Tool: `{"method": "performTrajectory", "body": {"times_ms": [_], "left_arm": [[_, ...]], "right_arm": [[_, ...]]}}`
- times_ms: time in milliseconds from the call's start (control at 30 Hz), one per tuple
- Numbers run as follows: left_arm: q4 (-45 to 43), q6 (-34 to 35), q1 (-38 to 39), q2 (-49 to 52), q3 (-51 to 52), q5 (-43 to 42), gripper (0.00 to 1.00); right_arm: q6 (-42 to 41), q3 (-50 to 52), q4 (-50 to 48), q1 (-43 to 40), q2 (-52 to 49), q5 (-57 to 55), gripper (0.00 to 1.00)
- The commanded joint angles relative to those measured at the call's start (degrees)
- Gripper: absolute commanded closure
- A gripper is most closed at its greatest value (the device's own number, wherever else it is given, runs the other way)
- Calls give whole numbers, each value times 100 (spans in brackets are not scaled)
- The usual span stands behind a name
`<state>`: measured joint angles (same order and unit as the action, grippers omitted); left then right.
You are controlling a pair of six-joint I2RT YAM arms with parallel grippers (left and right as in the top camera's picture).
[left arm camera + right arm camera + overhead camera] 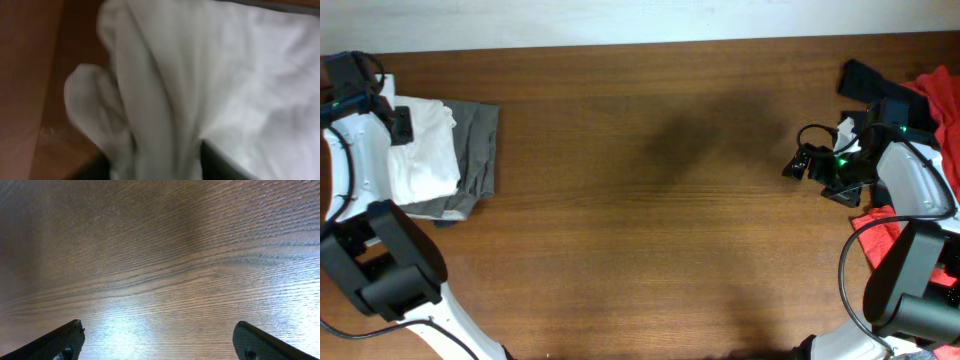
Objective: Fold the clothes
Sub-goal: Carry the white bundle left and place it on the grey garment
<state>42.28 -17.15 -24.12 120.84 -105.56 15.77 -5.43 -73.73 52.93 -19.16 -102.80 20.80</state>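
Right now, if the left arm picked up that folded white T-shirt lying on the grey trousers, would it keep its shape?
The white thin-fabric T-shirt drapes in soft creases in the left wrist view, so it likely flops and unfolds if lifted by one edge. It looks light. Pushed, it may bunch or drag the grey-brown trousers beneath it.

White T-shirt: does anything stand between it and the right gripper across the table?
Nothing visible does. The white T-shirt lies at the left edge of the table, on top of the grey trousers. The right gripper hangs far to the right, jaws open and empty. Only bare wood runs between them.
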Motion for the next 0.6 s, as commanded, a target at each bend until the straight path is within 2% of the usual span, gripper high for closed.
{"method": "performTrajectory", "body": {"times_ms": [0, 33, 67, 233, 267, 300, 333, 367, 400, 433, 567], "left_arm": [[-192, 81, -232, 37, -111, 166, 14], [-264, 173, -293, 24, -133, 162, 3], [-260, 299, -337, -7, -184, 162, 1], [46, 1108, -417, -308, -485, -149, 2], [164, 1182, -417, -411, -503, -424, 16], [306, 1180, -417, -511, -503, -772, 36], [450, 1180, -417, -581, -503, -1027, 65], [623, 1196, -417, -645, -503, -1272, 81], [772, 1276, -417, -682, -503, -1440, 92], [883, 1412, -420, -684, -503, -1517, 99], [1163, 1659, -435, -629, -385, -1558, 99]], "right_arm": [[2, -90, 2, -15, 87, -52, 1], [2, -90, 2, -15, 87, -52, 1], [2, -87, 2, -15, 87, -52, 1], [2, -90, 2, -15, 85, -52, 1], [2, -87, 2, -15, 87, -52, 1], [2, -90, 2, -15, 85, -52, 1], [2, -90, 2, -15, 85, -52, 1], [2, -90, 2, -15, 85, -52, 1], [2, -90, 4, -15, 85, -52, 1], [2, -90, 4, -15, 87, -52, 1], [2, -87, 2, -15, 87, -52, 1]]}}
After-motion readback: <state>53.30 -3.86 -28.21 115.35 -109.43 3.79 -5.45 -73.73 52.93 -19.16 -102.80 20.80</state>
